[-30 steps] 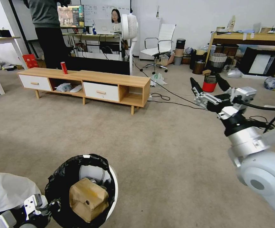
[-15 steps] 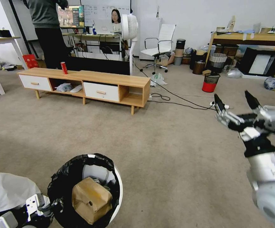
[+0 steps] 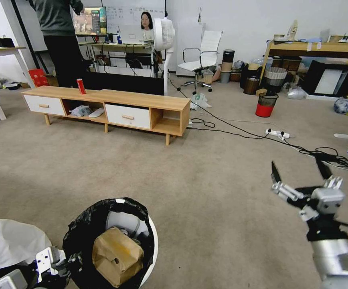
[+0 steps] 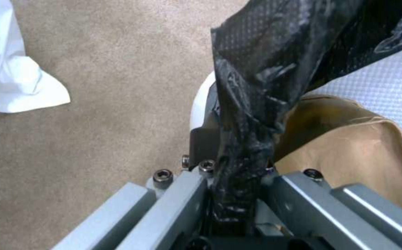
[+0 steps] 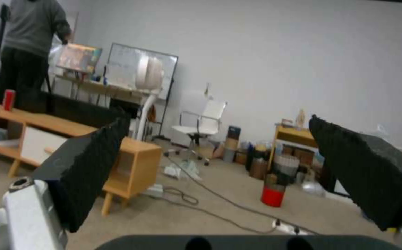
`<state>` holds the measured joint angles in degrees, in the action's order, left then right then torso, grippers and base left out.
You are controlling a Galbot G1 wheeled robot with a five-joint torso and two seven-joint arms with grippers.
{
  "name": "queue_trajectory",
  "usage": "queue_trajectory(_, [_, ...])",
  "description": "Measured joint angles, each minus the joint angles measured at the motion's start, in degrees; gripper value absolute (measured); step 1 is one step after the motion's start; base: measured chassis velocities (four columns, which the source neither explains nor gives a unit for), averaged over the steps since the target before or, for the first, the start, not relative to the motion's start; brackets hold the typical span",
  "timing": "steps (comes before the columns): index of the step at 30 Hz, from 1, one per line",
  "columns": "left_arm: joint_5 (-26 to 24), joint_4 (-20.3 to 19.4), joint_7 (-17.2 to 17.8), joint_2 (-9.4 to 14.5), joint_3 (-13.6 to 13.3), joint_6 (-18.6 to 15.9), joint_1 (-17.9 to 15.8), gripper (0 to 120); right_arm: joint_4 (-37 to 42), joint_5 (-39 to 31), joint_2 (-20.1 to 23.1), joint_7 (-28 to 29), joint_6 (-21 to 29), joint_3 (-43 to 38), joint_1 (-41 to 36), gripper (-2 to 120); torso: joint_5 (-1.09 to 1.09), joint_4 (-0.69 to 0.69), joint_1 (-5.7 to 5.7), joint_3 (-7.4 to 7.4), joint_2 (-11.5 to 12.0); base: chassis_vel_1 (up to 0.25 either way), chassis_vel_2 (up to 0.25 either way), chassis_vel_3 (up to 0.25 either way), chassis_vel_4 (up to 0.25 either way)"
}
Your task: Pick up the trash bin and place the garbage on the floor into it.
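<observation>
Left gripper (image 4: 235, 180): at the near left, low in the head view, its fingers pinched on the bin's rim with the black bag squeezed between them.
Trash bin (image 3: 149, 241): small, round, white plastic, held at the near left just above the carpet. A crinkly black bag (image 3: 79, 230) drapes over its rim, bunched thickest on the gripper's side; a white curved lid piece (image 3: 122, 222) shows at the far inside wall.
Paper bag (image 3: 117, 255): tan, crumpled, lying tilted inside the bin and taking up most of its mouth. In the left wrist view its creased brown face (image 4: 362, 163) sits just beside the pinched bag.
White sheet (image 3: 9, 241): lies on the carpet just left of the bin.
Right gripper (image 3: 300, 172): near right, raised above the carpet, its black-tipped fingers spread wide with nothing between them.
Floor (image 3: 206, 188): beige-grey short-pile carpet, bare between bin and right gripper.
Cables (image 3: 242, 132): black, running across the carpet further off toward a white power strip (image 3: 277, 133).
Wooden cabinet (image 3: 110, 106): long and low, well beyond the bin, with an upright red can (image 3: 80, 86) on top.
Red bin (image 3: 266, 105): far right, near the cluttered wall.
</observation>
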<state>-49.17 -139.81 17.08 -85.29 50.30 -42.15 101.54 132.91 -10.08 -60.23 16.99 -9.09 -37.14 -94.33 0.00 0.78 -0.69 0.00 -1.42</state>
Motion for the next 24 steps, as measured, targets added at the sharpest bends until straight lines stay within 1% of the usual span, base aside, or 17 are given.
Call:
queue_trajectory(3, [0.3, 0.0, -0.2, -0.1, 0.0, 0.0, 0.2, 0, -0.4, 0.4, -0.4, 0.2, 0.0, 0.3, -0.2, 100, -0.01, 0.00, 0.00, 0.00, 0.0, 0.000, 0.000, 0.000, 0.000])
queue_trajectory(4, [2.0, 0.0, -1.1, -0.3, 0.0, 0.0, 0.3, 0, -1.3, 1.6, -1.2, 0.6, 0.0, 0.9, -0.4, 100, 0.00, 0.00, 0.00, 0.00, 0.0, 0.000, 0.000, 0.000, 0.000])
queue_trajectory(6, [2.7, 0.0, -1.4, -0.5, -0.1, 0.0, 0.4, 0, -1.7, 2.3, -1.6, 0.9, 0.0, 1.5, -0.6, 100, -0.01, 0.00, 0.00, 0.00, 0.0, 0.000, 0.000, 0.000, 0.000])
queue_trajectory(12, [4.8, -0.1, -2.7, -0.8, 0.0, 0.0, 0.7, 0, -2.0, 2.6, -2.9, 2.0, 1.8, 2.9, -0.3, 100, 0.00, 0.00, 0.00, 0.00, 0.0, 0.000, 0.000, 0.000, 0.000])
queue_trajectory(24, [4.9, -0.8, -3.2, -0.9, 0.3, 0.0, 1.3, 0, -2.1, 1.9, -2.5, 2.4, 3.5, 2.9, 0.1, 100, -0.01, 0.00, -0.01, 0.00, 0.0, 0.000, 0.000, 0.000, 0.000])
